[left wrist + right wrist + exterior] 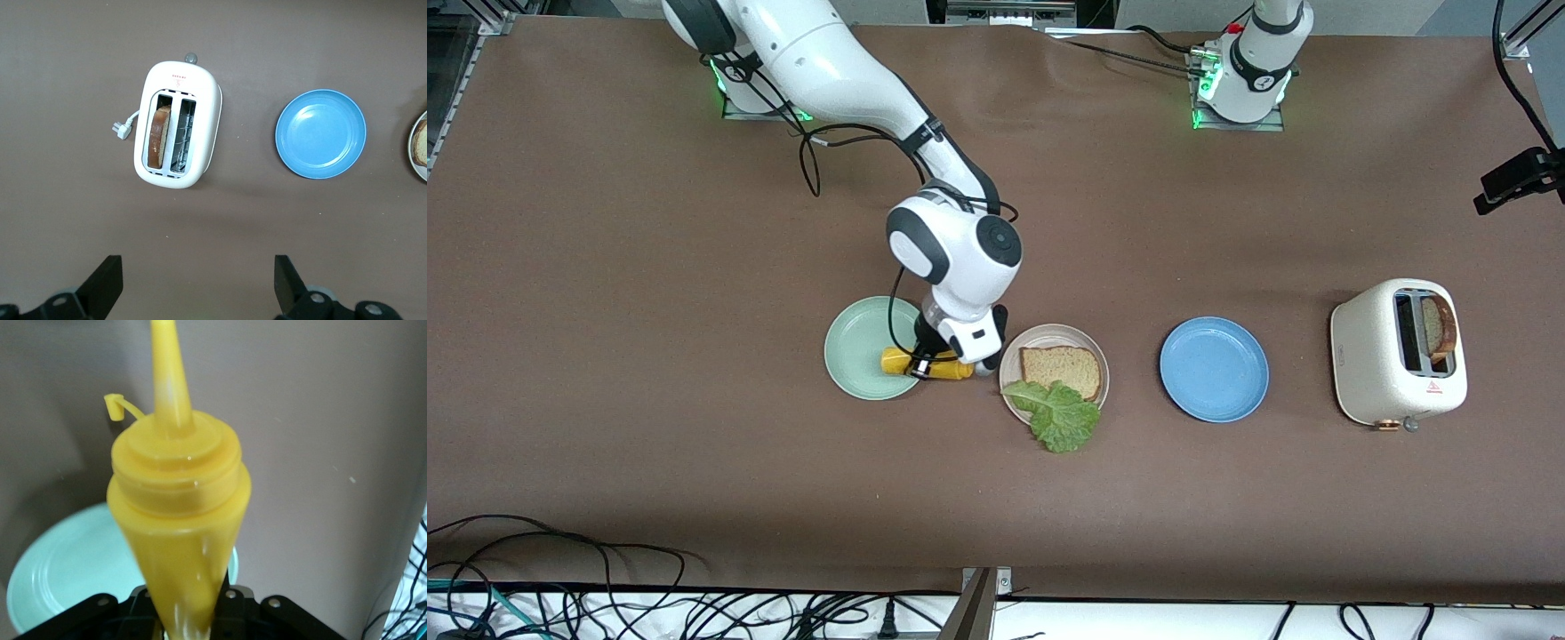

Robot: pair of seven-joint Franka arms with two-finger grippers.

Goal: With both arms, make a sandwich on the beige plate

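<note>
The beige plate (1049,336) holds one brown bread slice (1060,368). A green lettuce leaf (1060,413) lies partly on that slice and hangs over the plate's rim nearer the front camera. A second bread slice (1439,327) (159,135) stands in a slot of the white toaster (1378,356) (207,107). My right gripper (927,363) (180,613) is shut on a yellow squeeze bottle (895,361) (177,513), held on its side low over the edge of the mint green plate (858,347) (67,567). My left gripper (199,280) is open and empty, high above the table beside the toaster.
A blue plate (1214,369) (321,133) sits bare between the beige plate and the toaster. My black left gripper (1520,178) sticks in at the left arm's end of the table. Loose cables (605,604) run along the table's edge nearest the front camera.
</note>
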